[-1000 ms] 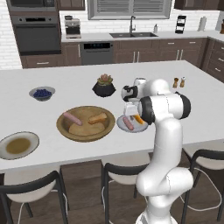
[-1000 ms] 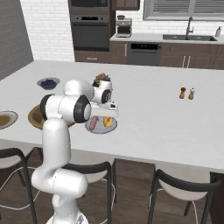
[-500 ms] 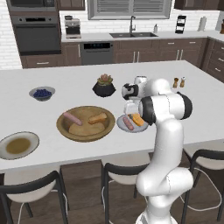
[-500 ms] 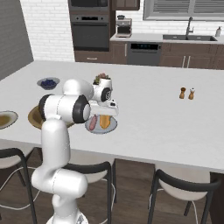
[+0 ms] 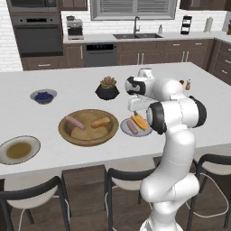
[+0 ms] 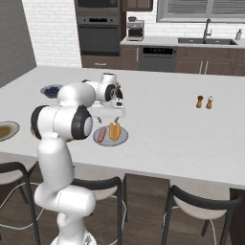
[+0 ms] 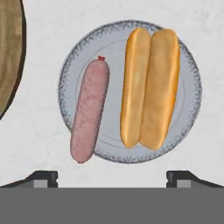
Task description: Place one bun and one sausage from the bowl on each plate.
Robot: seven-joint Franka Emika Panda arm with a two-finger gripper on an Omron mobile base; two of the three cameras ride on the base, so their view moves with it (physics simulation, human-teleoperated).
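Observation:
A grey plate [image 7: 114, 43] lies right under my gripper [image 7: 112, 178], whose jaws stand wide open and empty. On it a pink sausage [image 7: 89, 111] and a golden bun [image 7: 150, 87] lie side by side. In the left base view the gripper [image 5: 136, 113] hangs just above this plate [image 5: 123, 127], right of the wooden bowl [image 5: 85, 135]. The bowl holds another sausage [image 5: 74, 122] and another bun [image 5: 100, 122]. A second plate [image 5: 6, 146] with a brown middle sits at the far left. From the right, the gripper [image 6: 109, 117] is over the plate [image 6: 123, 139].
A black pot with a plant [image 5: 107, 90] stands behind the bowl, and a small grey bowl of blue berries [image 5: 43, 95] sits further left. Salt and pepper shakers [image 6: 204, 102] stand to the right. Dark stools [image 5: 31, 191] line the counter's near edge.
The jaws have spread open and the bun now lies on the grey plate next to the sausage. The hand has lifted slightly above the plate.

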